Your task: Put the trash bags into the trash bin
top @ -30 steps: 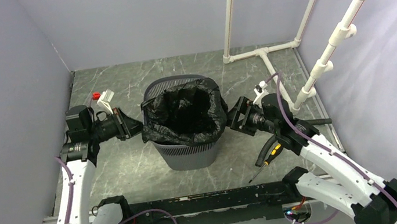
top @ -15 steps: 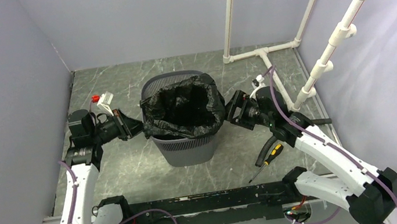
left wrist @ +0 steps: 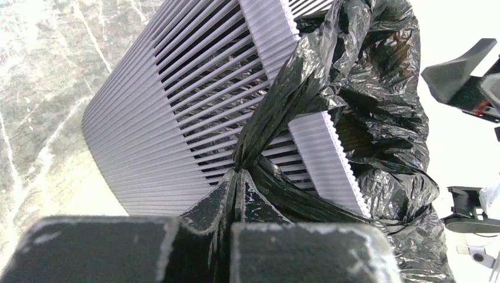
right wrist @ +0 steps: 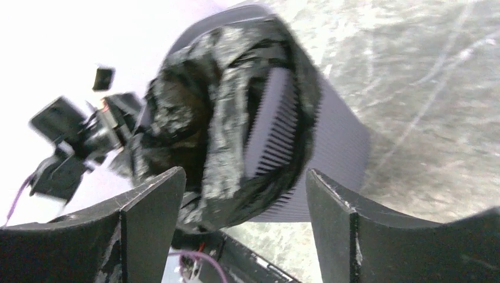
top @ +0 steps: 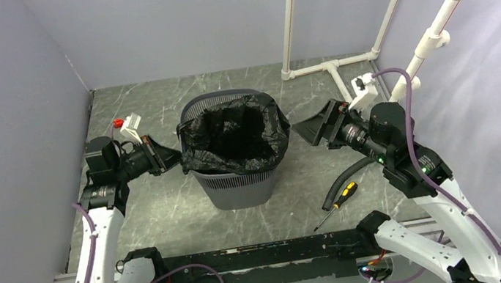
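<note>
The dark grey mesh trash bin [top: 239, 184] stands upright mid-table. A glossy black trash bag [top: 232, 140] lines its mouth and folds over most of the rim; the bin's back rim stands bare. My left gripper [top: 174, 158] is shut on a pulled-out fold of the bag [left wrist: 277, 112] at the bin's left side [left wrist: 171, 112]. My right gripper [top: 305, 130] is open and empty, a little off the bin's right side. In the right wrist view the bag [right wrist: 224, 135] and bin [right wrist: 336, 141] lie beyond my open fingers [right wrist: 153, 206].
A yellow-handled screwdriver [top: 337, 202] and a black rubber hose [top: 345, 175] lie on the table right of the bin. White PVC pipes [top: 330, 67] stand at the back right. A small red-capped white part is mounted on top of the left gripper's wrist.
My right gripper has drawn back to the right and up. The bag's right side has spread outward. My left gripper still holds its fold.
</note>
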